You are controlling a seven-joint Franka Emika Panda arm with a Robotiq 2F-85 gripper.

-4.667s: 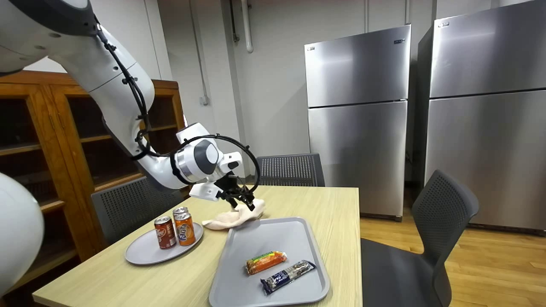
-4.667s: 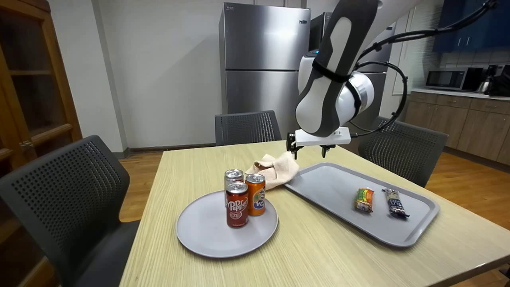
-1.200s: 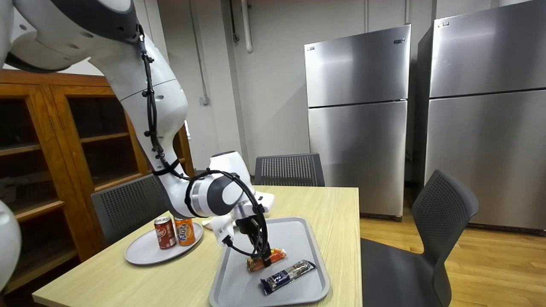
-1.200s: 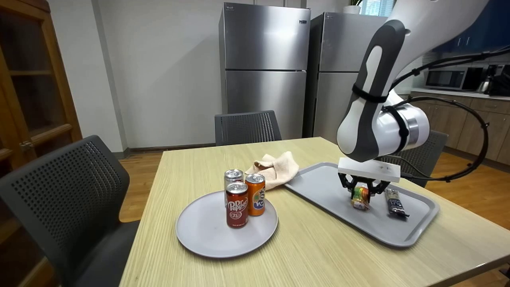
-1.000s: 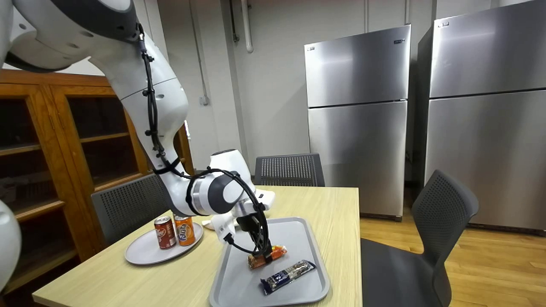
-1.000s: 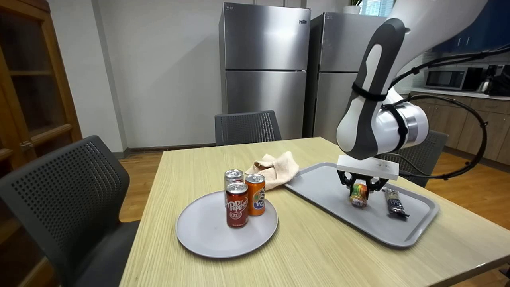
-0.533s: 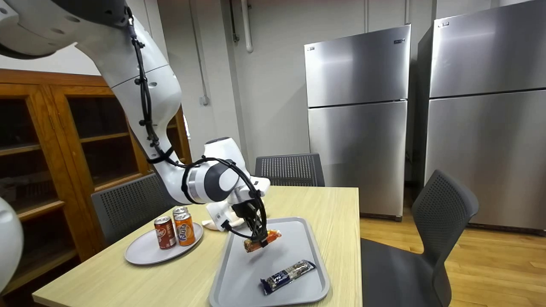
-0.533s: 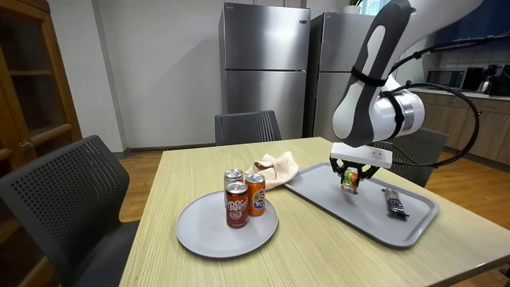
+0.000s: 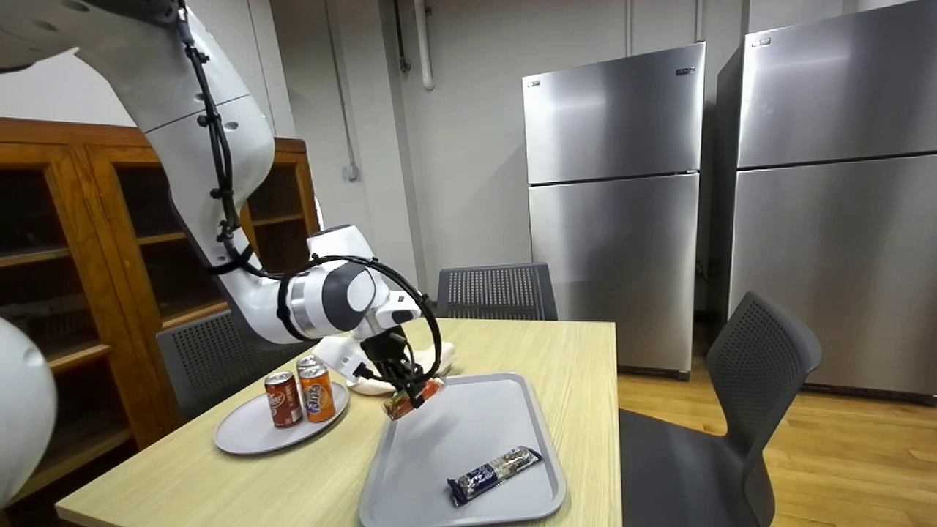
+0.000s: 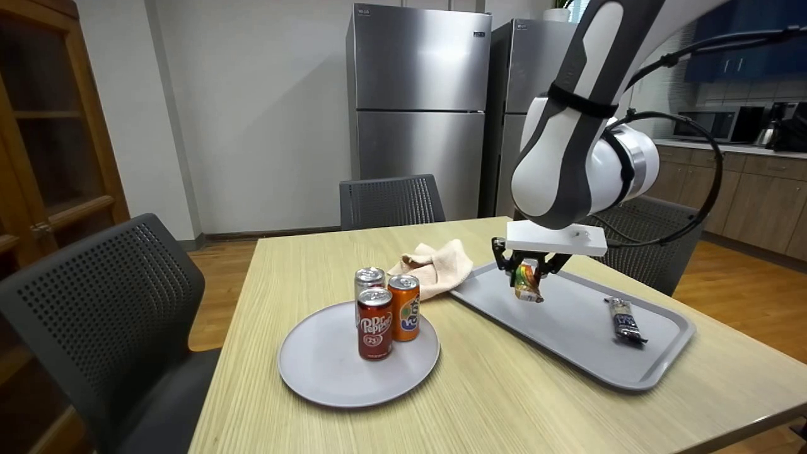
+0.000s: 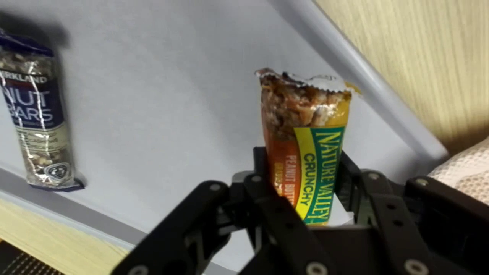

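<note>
Tray (image 11: pixel 160 114) below, bar (image 11: pixel 305 152) between fingers (image 11: pixel 348 172)

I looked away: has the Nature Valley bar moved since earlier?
Yes: the gripper has lifted the Nature Valley bar off the tray and, in both exterior views, moved it leftward, away from the Kirkland bar.

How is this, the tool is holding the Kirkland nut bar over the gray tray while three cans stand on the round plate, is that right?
Not the Kirkland nut bar, which lies on the gray tray: the wrist view shows the tool holding the Nature Valley bar over it. And three cans do stand on the round plate.
</note>
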